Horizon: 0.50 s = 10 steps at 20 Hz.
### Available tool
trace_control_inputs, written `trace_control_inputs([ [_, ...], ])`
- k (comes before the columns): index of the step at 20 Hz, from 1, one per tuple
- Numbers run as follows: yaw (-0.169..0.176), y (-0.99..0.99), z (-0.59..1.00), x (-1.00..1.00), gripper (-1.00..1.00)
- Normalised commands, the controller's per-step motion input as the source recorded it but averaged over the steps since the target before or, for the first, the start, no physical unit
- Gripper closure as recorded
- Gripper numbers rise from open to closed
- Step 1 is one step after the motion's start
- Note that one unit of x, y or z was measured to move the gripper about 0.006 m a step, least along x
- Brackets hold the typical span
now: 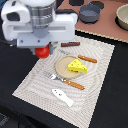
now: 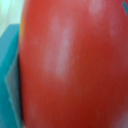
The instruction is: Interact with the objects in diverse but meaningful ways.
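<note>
Tomato, red glossy plastic toy [image 1: 43, 51]: hangs under my gripper [image 1: 42, 49] above the woven placemat [image 1: 30, 82]; it fills my wrist view, so I judge the jaws clamped on it.

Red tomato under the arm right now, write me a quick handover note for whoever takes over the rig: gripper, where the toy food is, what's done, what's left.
Gripper: low over the placemat, at the red tomato, which fills the wrist view. The fingers are closed on it.
Yellow cheese wedge: sits on the round plate mid-mat.
Fork: along the plate's near edge.
White fish: on the mat's near part.
Two brown utensil handles: on the mat's far part.
Grey pot: off the mat, on the far surface.
Done: tomato reached. Left: move the tomato somewhere sensible, perhaps the plate or pot.
</note>
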Motion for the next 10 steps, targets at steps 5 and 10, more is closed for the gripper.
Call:
trace_control_inputs([
  [5, 0.007, -0.72, -0.12, 0.11, 1.0],
  [10, 0.041, -0.39, -0.3, 0.1, 1.0],
])
